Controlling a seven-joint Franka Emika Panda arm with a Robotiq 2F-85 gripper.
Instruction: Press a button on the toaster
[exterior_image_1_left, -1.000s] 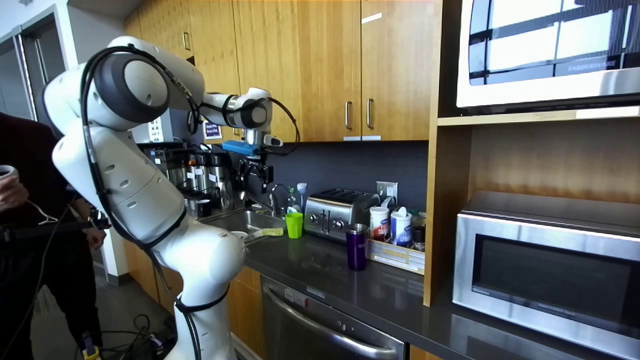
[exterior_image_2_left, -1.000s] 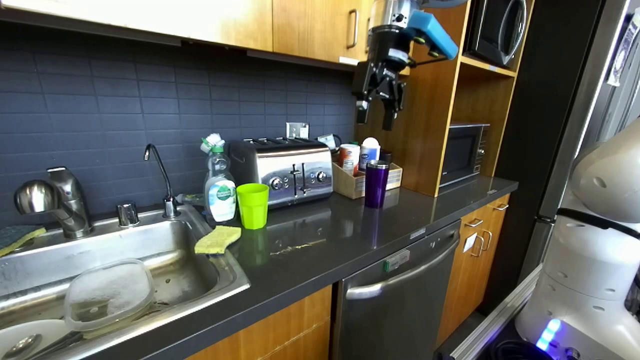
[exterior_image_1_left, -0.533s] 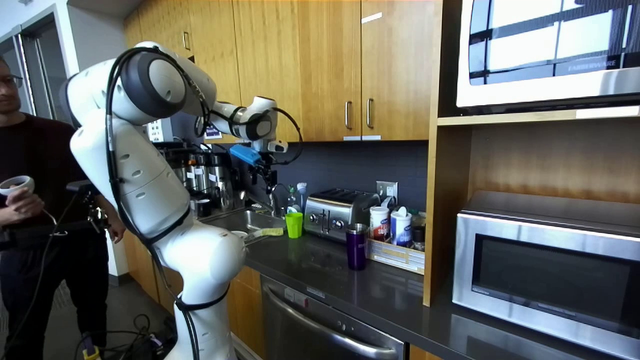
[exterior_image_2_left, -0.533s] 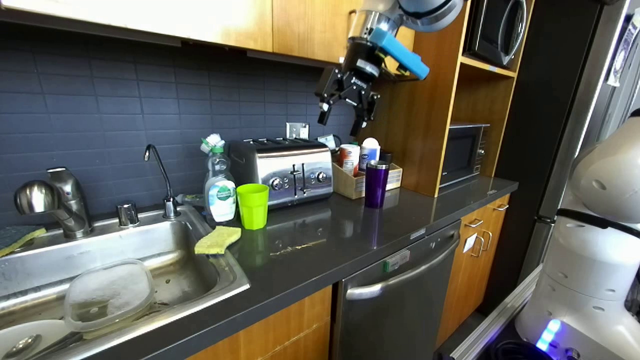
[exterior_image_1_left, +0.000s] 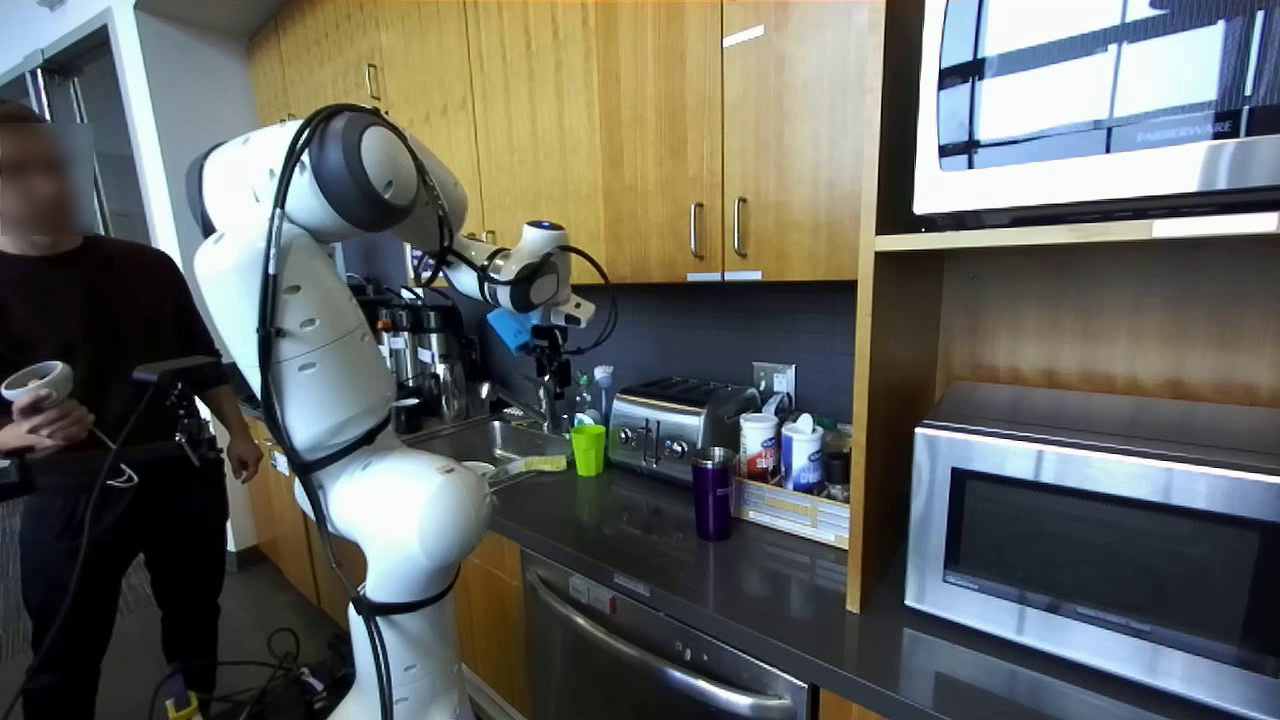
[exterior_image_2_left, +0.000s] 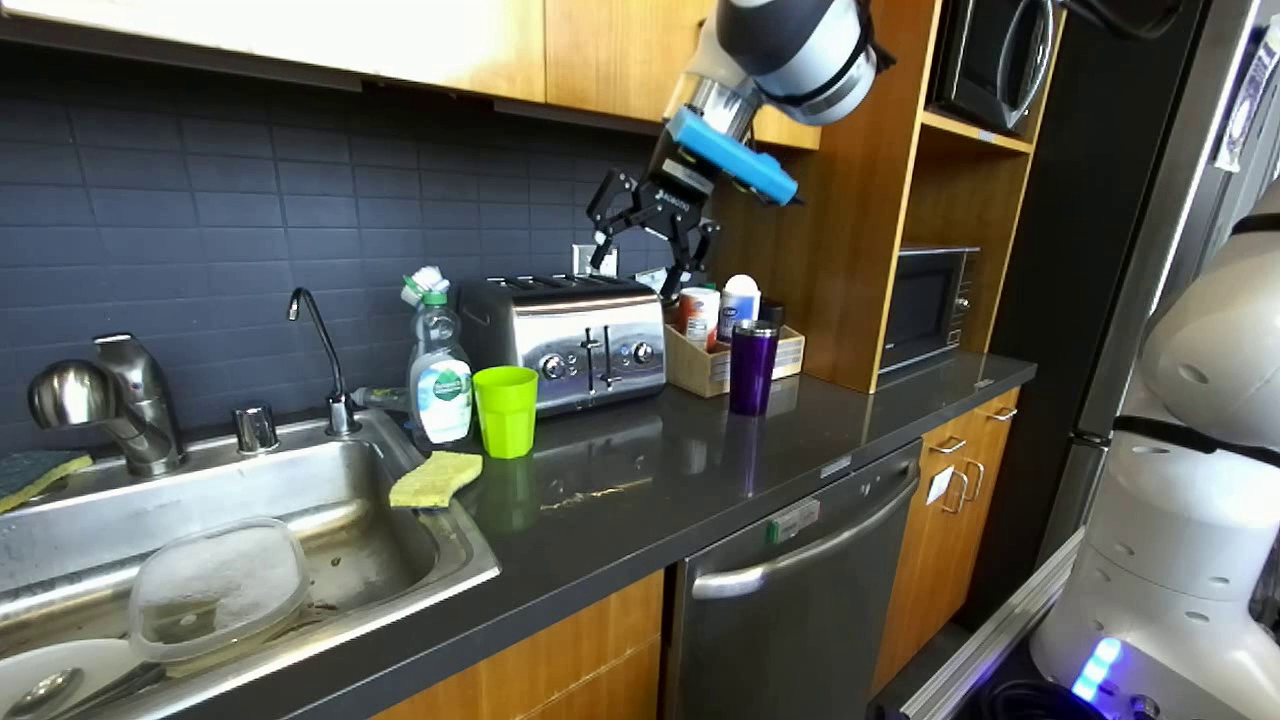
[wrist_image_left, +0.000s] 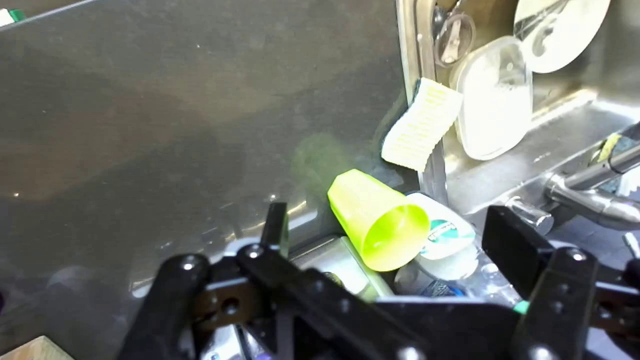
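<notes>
The toaster (exterior_image_1_left: 655, 430), shiny silver with dark ends, stands on the counter against the dark tiled wall. Its front, with two round knobs and two levers, shows in both exterior views (exterior_image_2_left: 570, 340). Only part of the toaster (wrist_image_left: 327, 260) shows in the wrist view, mostly hidden behind the gripper's linkage. My black gripper (exterior_image_2_left: 637, 275) is tilted, its fingers spread wide with nothing between them. In that exterior view it appears above the toaster's right end. It also shows in an exterior view (exterior_image_1_left: 553, 382) and in the wrist view (wrist_image_left: 390, 220). No contact with the toaster shows.
A green cup (exterior_image_2_left: 505, 412) and a soap bottle (exterior_image_2_left: 440, 385) stand beside the toaster, near the sink (exterior_image_2_left: 400, 560) and a sponge (exterior_image_2_left: 436, 480). A purple tumbler (exterior_image_2_left: 752, 368) and a wooden box (exterior_image_2_left: 712, 370) of canisters stand on its other side. Wooden cabinets (exterior_image_1_left: 660, 140) hang above.
My gripper has come lower and tilted more, moving toward the toaster: left and down in the sink-side picture, right and down in the arm-side one. The person has moved into fuller view.
</notes>
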